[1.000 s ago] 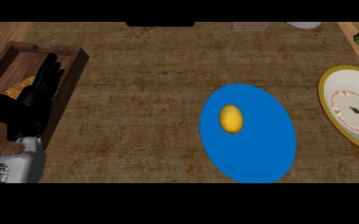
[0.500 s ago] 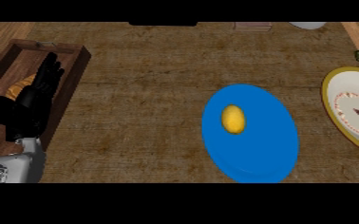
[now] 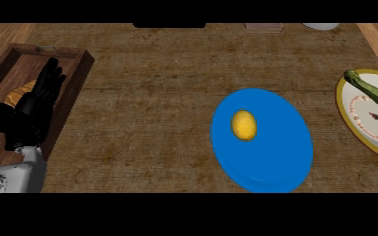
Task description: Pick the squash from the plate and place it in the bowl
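Observation:
A small yellow lemon (image 3: pixel 244 125) lies on the left part of a blue plate (image 3: pixel 277 160) at the middle right of the counter. A yellow-rimmed bowl (image 3: pixel 353 125) with a pale inside is cut off by the right edge, apart from the plate. My left hand (image 3: pixel 35 107) stays at the far left, fingers straight and pointing up, open and holding nothing, far from the lemon. My right hand does not show.
A dark wooden tray (image 3: pixel 74 75) lies under my left hand, with something orange (image 3: pixel 21 94) in it. A green vegetable (image 3: pixel 362 84) rests on the bowl's upper rim. Small pale objects (image 3: pixel 263 28) sit along the counter's far edge.
The whole view has drifted slightly. My left hand rests in the same place over the tray, and the lemon and plate have not moved.

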Controlling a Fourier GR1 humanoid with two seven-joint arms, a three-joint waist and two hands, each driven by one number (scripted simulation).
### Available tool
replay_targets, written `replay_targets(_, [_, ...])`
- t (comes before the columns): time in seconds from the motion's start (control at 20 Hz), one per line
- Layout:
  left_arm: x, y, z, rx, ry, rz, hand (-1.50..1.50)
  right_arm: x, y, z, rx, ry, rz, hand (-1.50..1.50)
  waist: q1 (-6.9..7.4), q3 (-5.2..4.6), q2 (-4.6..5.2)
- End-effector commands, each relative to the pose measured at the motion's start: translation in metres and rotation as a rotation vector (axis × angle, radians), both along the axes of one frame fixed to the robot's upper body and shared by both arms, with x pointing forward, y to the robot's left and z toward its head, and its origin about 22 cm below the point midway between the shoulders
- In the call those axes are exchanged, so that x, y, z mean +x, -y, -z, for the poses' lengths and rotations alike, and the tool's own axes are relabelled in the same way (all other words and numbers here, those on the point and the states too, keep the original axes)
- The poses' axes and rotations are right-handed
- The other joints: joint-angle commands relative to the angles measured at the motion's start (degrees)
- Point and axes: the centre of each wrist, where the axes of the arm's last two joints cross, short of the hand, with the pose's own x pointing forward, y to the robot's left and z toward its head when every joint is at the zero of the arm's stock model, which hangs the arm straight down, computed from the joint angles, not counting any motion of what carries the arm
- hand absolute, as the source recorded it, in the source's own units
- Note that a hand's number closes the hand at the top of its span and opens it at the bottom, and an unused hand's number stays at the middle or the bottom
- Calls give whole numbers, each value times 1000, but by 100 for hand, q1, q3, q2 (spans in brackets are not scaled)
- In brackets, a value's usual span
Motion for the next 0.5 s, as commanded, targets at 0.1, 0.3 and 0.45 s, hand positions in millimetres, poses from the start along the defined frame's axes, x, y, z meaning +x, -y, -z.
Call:
replay_targets(0.1, [-2,-11,-4,-3,-14,-26,0,-13,19,-5,291,406,70,-150,-104,5,-32])
replay_targets(0.3, [-1,0,7,-10,-3,-17,0,-54,60,-24,390,474,80,-150,-102,-7,-2])
replay_targets(0.45, [-5,-9,3,-19,-5,-9,0,-110,88,-6,418,405,110,-150,-107,-7,-11])
